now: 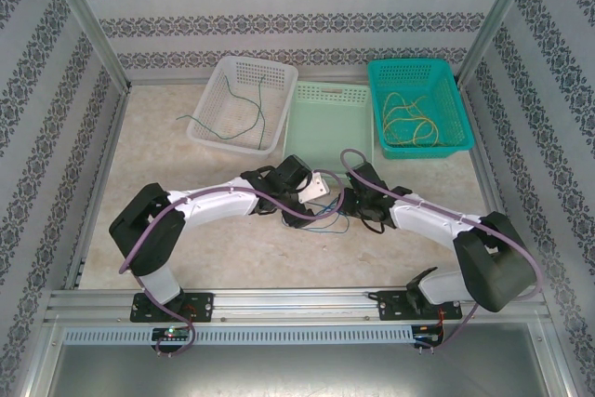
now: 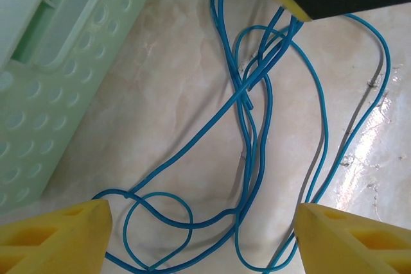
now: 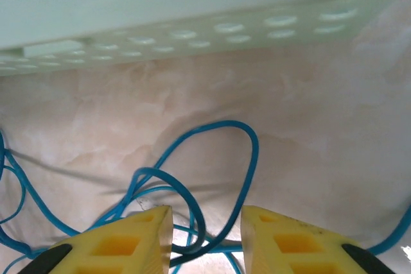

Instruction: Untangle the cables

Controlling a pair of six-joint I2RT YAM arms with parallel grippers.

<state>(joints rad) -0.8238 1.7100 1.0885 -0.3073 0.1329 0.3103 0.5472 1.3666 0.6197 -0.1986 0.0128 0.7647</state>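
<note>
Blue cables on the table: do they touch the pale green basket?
Apart. The right wrist view shows a strip of bare table between the blue cables and the wall of the pale green basket.

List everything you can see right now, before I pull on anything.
White basket: 1, white, far left.
Green cable: 1, green, in the white basket, one end over its left rim.
Pale green basket: 1, pale green, far centre.
Teal basket: 1, teal, far right.
Yellow cables: count unclear, yellow, coiled in the teal basket.
Blue cables: tangle, count unclear, blue, on the table just in front of the pale green basket.
Table: 1, beige marbled.
Purple arm cables: 2, purple, one along each arm.
Left arm: 1, white and black; jaws wide open over the tangle.
Right arm: 1, white and black; jaws narrowed around blue strands, grip unclear.
</note>
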